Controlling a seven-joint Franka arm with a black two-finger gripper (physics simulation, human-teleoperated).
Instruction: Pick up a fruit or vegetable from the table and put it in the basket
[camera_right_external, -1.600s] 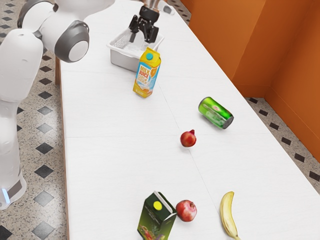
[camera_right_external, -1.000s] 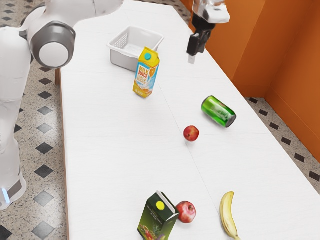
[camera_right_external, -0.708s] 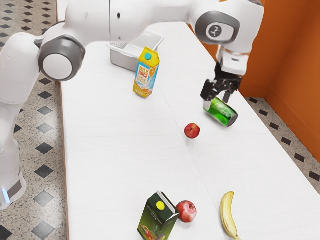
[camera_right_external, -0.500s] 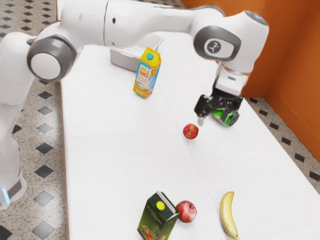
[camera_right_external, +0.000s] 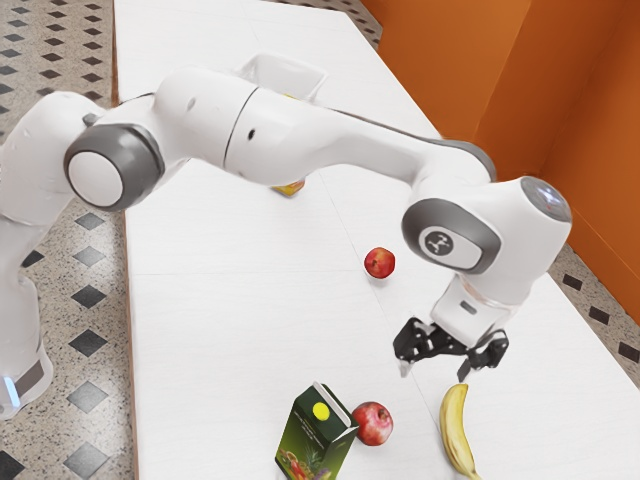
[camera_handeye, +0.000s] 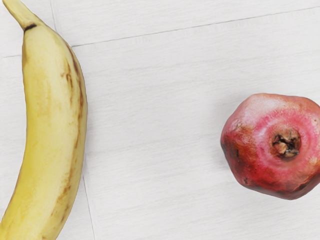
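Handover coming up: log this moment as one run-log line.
tool: open, empty, over table | banana: on table, near tool | pomegranate: on table, beside green carton | basket: partly behind arm

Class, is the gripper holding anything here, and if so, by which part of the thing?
Nothing is held: the gripper is open, its fingers apart with nothing between them, near the banana.
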